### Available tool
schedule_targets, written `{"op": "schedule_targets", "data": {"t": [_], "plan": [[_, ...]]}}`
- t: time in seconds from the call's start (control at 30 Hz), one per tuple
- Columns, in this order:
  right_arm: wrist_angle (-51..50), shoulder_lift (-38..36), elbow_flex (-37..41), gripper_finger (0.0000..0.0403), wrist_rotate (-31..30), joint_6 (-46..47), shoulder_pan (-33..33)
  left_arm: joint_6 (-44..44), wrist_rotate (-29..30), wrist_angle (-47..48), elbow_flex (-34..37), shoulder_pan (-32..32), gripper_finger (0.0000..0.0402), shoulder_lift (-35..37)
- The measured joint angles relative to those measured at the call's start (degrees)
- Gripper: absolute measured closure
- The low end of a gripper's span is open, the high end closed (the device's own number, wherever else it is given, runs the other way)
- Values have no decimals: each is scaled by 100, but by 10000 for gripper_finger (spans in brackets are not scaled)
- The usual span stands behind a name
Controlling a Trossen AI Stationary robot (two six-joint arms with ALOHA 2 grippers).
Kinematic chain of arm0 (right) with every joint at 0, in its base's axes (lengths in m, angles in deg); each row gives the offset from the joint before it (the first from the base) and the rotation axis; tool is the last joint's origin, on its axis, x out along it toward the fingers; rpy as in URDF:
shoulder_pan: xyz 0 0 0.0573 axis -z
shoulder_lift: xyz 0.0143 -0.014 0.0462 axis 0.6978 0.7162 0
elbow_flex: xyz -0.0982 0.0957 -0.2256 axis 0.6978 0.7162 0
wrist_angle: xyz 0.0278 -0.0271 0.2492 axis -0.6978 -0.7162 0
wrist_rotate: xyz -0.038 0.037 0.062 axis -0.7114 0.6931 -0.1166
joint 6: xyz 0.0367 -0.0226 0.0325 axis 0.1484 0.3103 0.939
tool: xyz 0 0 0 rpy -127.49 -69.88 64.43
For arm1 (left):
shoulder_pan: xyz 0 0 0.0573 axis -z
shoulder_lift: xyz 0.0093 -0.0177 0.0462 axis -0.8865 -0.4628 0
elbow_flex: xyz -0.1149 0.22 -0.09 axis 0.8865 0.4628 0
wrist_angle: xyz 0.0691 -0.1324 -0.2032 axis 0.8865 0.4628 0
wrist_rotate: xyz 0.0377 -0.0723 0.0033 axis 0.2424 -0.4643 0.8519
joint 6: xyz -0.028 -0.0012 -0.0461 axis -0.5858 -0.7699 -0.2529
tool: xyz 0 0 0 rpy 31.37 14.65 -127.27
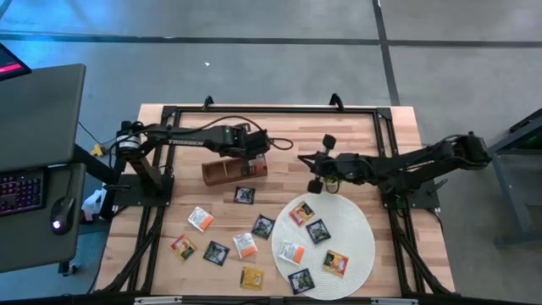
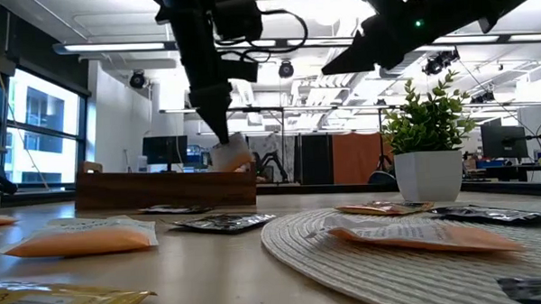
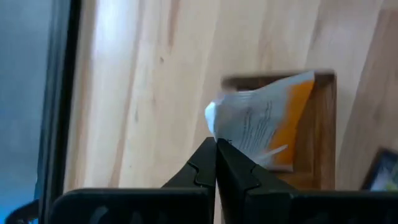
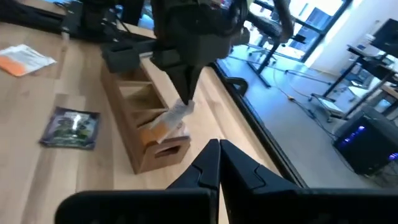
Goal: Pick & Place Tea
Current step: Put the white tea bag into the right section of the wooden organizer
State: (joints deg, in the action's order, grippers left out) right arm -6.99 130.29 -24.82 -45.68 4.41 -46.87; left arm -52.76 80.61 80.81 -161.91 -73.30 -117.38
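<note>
Above the wooden tray (image 4: 144,121), the left claw (image 3: 216,144) pinches a white-and-orange tea packet (image 3: 264,124); the right claw (image 4: 219,148), closed empty, hovers beside the tray.

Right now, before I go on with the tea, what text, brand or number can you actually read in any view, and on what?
Only "TROSSEN" is readable, on the left arm link.
White-and-orange packet, pinched by the shut left gripper over the wooden tray: print lines, too blurred.
Left arm link: pale lettering, "TROSSEN".
Packets on the round mat: too small.
</note>
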Motion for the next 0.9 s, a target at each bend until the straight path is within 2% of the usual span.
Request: {"op": "schedule_targets", "data": {"t": [0.2,0.5,0.63,0.9], "plan": [[-66,7,0,403,174,268,-2,38,-87,536,3,0,401,-12],[-66,9,-2,402,176,296,-4,417,-83,260,24,0,388,-271],[-66,9,0,402,307,293,-4,556,-81,62,-9,0,352,-439],[-66,9,-2,379,1174,280,-7,225,355,288,-110,97,257,-474]]}}
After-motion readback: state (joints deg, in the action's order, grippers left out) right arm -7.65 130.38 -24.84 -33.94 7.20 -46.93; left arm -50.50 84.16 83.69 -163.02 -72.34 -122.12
